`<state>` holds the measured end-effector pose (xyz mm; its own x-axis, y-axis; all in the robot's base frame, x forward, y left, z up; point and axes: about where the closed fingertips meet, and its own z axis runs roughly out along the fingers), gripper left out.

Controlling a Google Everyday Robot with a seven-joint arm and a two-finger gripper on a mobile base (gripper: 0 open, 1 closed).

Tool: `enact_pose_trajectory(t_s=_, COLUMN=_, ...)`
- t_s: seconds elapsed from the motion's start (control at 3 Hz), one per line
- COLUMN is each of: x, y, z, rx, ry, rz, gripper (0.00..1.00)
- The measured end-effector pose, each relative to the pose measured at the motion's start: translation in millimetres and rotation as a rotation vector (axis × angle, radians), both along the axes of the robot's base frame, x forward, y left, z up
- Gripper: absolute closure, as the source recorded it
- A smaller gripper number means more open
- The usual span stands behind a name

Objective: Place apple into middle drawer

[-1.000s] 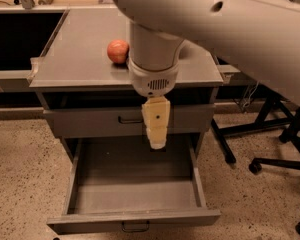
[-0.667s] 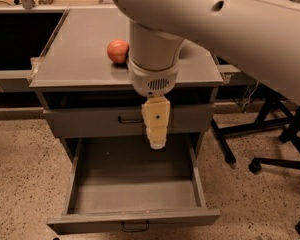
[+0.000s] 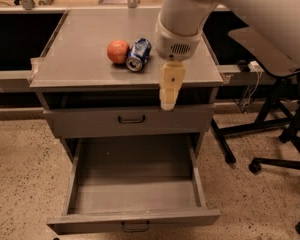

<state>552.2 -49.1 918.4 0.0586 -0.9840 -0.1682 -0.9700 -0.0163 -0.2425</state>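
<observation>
The apple (image 3: 118, 51), small, round and red-orange, sits on the grey cabinet top (image 3: 75, 64), touching or almost touching a crushed blue can (image 3: 138, 54) on its right. The middle drawer (image 3: 135, 186) is pulled wide open low in the view, its grey floor bare and its dark handle (image 3: 135, 227) on the front edge. My gripper (image 3: 167, 101) hangs straight down from the white arm (image 3: 182, 24) at the cabinet's front edge, right of the can and apple and above the open drawer's right part. It holds nothing that I can see.
A shut drawer front with a dark handle (image 3: 131, 119) lies between the top and the open drawer. Black office chair bases (image 3: 277, 159) stand to the right on the speckled floor. Dark shelving (image 3: 15, 39) sits to the left, behind the cabinet.
The arm has moved up and a little to the right, uncovering the blue can beside the apple. The gripper now hangs higher, at the cabinet top's front edge. Apple and drawer have not moved.
</observation>
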Motion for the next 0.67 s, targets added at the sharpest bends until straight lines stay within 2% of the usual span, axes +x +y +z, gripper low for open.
enact_pose_trajectory(t_s=0.33, x=54.2, y=-17.5, z=22.9, rx=0.057, ry=-0.053, rz=-0.062, gripper=0.0)
enact_pose_trajectory(t_s=0.67, x=133.1, y=-2.5, z=19.0, rx=0.113, ry=-0.036, rz=-0.151, gripper=0.0)
